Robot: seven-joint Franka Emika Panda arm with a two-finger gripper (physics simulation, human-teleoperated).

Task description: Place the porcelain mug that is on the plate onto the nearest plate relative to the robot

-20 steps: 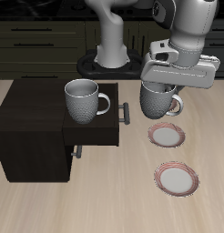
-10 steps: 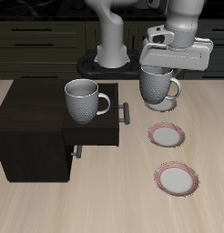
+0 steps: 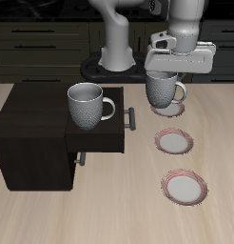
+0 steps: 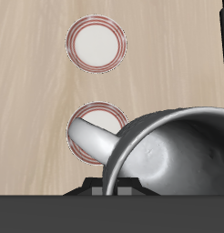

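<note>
The porcelain mug (image 3: 164, 91) hangs in the air, dotted grey-white, its handle toward the side away from the cabinet. My gripper (image 3: 166, 76) is shut on its rim from above. Just below it, the plate (image 3: 173, 112) farthest back shows part of its white centre and striped rim past the mug. In the wrist view the mug (image 4: 168, 155) fills the near field, with its handle over one striped plate (image 4: 98, 123).
Two more matching plates lie toward the table's front edge, one midway (image 3: 173, 143) and one nearest the front (image 3: 184, 186). A second grey mug (image 3: 86, 105) stands on a dark cabinet (image 3: 33, 138) beside them. Another plate (image 4: 96, 43) shows in the wrist view.
The gripper has moved back with the mug and drifted slightly toward the cabinet side. The mug now hangs farther back, by the rear plate.
</note>
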